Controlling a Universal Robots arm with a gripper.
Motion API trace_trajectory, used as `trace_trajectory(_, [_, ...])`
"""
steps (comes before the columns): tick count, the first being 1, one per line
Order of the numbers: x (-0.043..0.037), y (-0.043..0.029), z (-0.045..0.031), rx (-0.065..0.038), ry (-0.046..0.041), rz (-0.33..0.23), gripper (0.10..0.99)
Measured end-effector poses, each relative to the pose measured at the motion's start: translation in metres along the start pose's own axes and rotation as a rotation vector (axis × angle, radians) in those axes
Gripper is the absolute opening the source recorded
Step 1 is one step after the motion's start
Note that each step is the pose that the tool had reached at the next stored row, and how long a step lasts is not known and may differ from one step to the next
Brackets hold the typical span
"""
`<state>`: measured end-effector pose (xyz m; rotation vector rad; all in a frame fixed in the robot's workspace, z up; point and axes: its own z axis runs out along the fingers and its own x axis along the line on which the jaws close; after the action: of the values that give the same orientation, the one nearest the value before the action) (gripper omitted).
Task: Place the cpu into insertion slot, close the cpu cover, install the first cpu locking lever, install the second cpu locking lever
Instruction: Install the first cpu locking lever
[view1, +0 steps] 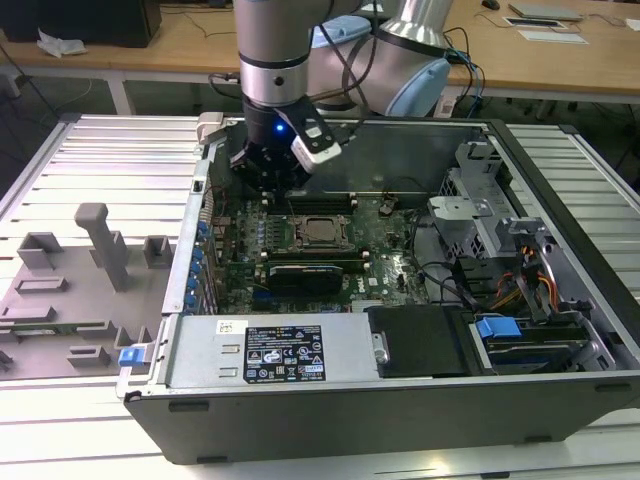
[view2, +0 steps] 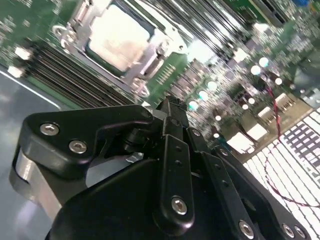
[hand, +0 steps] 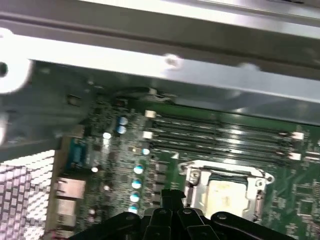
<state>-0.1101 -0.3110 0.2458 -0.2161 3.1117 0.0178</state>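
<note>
The cpu (view1: 322, 230) lies flat in the insertion slot (view1: 299, 233) in the middle of the green motherboard (view1: 390, 255); its silvery-beige top shows in both wrist views (view2: 120, 36) (hand: 226, 194). The cpu cover (view2: 149, 56) (hand: 193, 181) lies down around the chip as a silvery frame. I can make out the locking levers. My gripper (view1: 268, 192) hangs over the board just to the exterior view's left of the socket. Its black fingertips (hand: 172, 196) are together, shut on nothing, and its linkage (view2: 172, 165) is close up in the second wrist view.
The board sits inside an open computer case (view1: 560, 160). A silver power supply (view1: 270, 352) lies along the front, with a drive cage (view1: 470, 215) and a blue-latched drive (view1: 498, 328) on the exterior view's right. Long black memory slots (hand: 220, 137) run beside the socket. Grey fixtures (view1: 100, 245) stand outside the case.
</note>
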Motion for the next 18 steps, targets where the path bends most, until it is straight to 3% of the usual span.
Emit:
trace_trajectory(2, [0.0056, 0.0008, -0.0002, -0.001, -0.0098, 0.000, 0.106])
trace_trajectory(6, [0.0059, 0.0010, -0.0105, 0.000, -0.0237, 0.000, 0.106])
trace_trajectory(8, [0.0063, 0.0011, -0.0112, -0.001, -0.0304, 0.000, 0.106])
trace_trajectory(9, [0.0073, 0.0012, -0.0114, -0.014, -0.0410, 0.000, 0.106])
trace_trajectory(10, [0.0085, 0.0014, -0.0114, -0.035, -0.0512, 0.001, 0.106])
trace_trajectory(11, [0.0091, 0.0015, -0.0114, -0.045, -0.0558, 0.001, 0.106])
trace_trajectory(15, [0.0132, 0.0022, -0.0115, -0.049, -0.0581, 0.001, 0.106])
trace_trajectory(17, [0.0157, 0.0026, -0.0115, -0.069, -0.0661, 0.002, 0.106])
trace_trajectory(18, [0.0163, 0.0027, -0.0115, -0.086, -0.0721, 0.003, 0.106])
